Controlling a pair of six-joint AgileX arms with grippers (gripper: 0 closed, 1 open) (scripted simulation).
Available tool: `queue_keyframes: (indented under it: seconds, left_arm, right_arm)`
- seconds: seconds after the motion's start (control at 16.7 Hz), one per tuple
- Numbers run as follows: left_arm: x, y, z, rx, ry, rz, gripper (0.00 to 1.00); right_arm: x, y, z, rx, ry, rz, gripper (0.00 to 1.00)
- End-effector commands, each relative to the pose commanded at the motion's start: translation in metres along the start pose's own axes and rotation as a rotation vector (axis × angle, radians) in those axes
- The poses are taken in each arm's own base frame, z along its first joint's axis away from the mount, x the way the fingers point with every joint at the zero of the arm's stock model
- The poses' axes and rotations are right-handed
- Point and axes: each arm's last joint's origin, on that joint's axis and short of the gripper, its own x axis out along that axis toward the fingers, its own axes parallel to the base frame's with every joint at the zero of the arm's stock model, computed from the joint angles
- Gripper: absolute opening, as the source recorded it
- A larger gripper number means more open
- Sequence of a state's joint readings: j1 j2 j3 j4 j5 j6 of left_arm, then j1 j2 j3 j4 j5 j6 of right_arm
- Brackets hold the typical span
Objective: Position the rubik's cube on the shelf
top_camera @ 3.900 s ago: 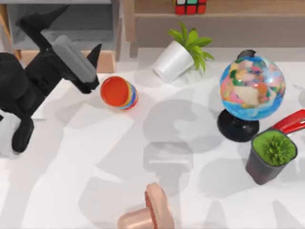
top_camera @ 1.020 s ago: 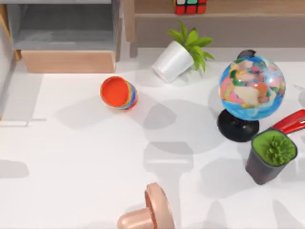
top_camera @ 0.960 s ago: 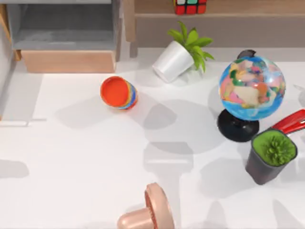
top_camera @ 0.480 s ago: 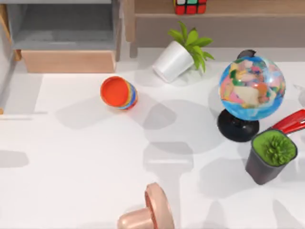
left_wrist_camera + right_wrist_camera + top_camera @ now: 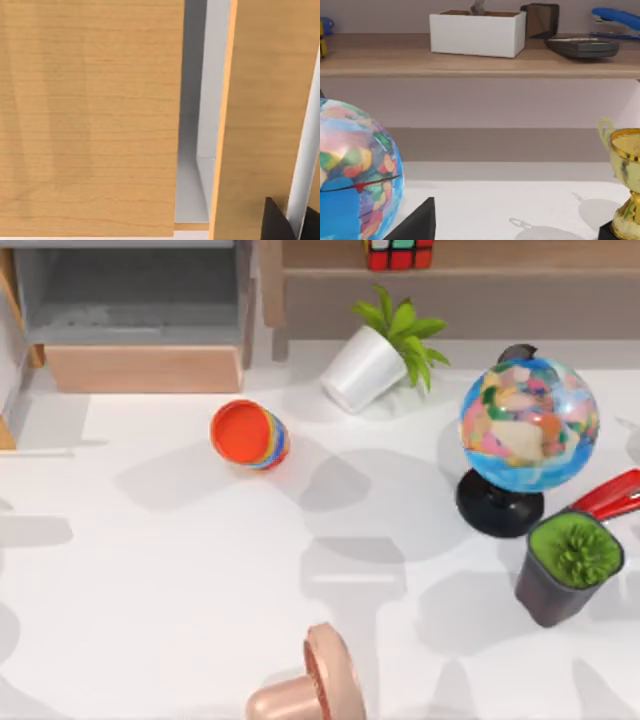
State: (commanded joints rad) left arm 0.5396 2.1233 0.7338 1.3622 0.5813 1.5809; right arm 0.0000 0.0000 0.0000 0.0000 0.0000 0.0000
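the rubik's cube (image 5: 399,253) sits on the shelf (image 5: 520,254) at 12 o'clock, so placement looks done; can't tell either gripper's jaw state.

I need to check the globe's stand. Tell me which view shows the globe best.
The top view: the globe appears whole there, its sphere on the black base, right of the tipped white plant pot. The right wrist view catches part of the sphere, cut off at the frame edge, base unseen. The left wrist view faces wooden panels.
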Motion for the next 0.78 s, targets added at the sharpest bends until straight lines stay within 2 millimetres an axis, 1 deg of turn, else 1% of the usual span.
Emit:
queue_keyframes:
  seconds: [0.06, 0.18, 0.3, 0.54, 0.66, 0.78]
  left_arm:
    - [-0.002, -0.001, -0.001, -0.005, 0.005, -0.006, 0.00]
    - [0.002, -0.002, -0.002, -0.006, 0.007, -0.009, 0.00]
    - [0.016, -0.003, -0.003, -0.005, 0.008, -0.008, 0.00]
    - [0.054, 0.000, -0.003, 0.000, 0.005, -0.002, 0.00]
    - [0.061, 0.000, -0.001, -0.005, 0.005, -0.006, 0.00]
    - [0.061, 0.000, -0.001, -0.005, 0.005, -0.006, 0.00]
  right_arm:
    - [0.000, 0.000, 0.000, 0.000, 0.000, 0.000, 1.00]
    - [0.000, 0.000, 0.000, 0.000, 0.000, 0.000, 1.00]
    - [0.000, 0.000, 0.000, 0.000, 0.000, 0.000, 1.00]
    - [0.000, 0.000, 0.000, 0.000, 0.000, 0.000, 1.00]
    - [0.000, 0.000, 0.000, 0.000, 0.000, 0.000, 1.00]
    - [0.000, 0.000, 0.000, 0.000, 0.000, 0.000, 1.00]
